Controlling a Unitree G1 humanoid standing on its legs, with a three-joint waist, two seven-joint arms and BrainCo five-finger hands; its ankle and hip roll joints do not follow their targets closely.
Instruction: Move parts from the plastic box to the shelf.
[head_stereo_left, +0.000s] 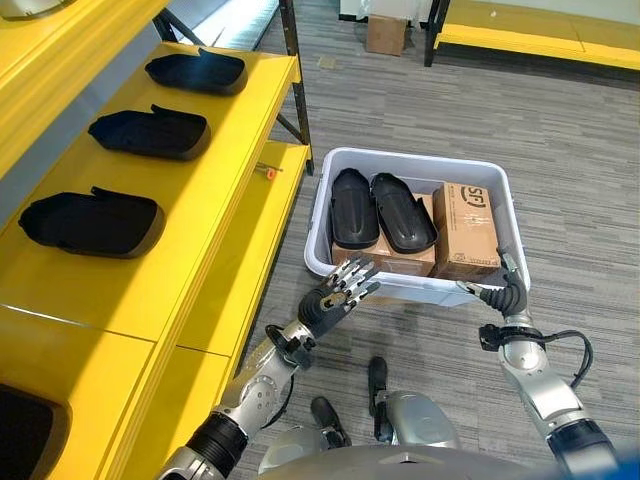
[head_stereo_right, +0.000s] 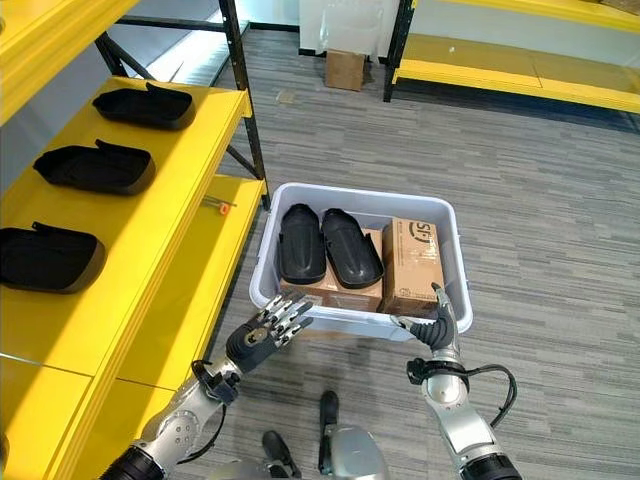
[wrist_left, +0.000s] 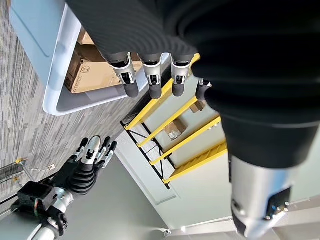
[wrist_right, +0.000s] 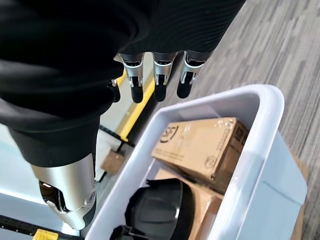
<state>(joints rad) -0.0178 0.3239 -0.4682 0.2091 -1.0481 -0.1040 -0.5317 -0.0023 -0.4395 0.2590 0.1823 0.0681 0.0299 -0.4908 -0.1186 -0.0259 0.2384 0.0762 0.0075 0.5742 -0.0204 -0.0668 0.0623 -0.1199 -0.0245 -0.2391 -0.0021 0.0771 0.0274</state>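
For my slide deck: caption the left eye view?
Both open hands hover near the plastic box holding two black parts.

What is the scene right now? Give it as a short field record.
box: white plastic box on the floor beside the shelf
parts in box: two black parts lying on cardboard boxes
shelf: yellow shelf with four black parts in a row
left robot hand: open, at the box's near rim
right robot hand: open, at the box's near right corner
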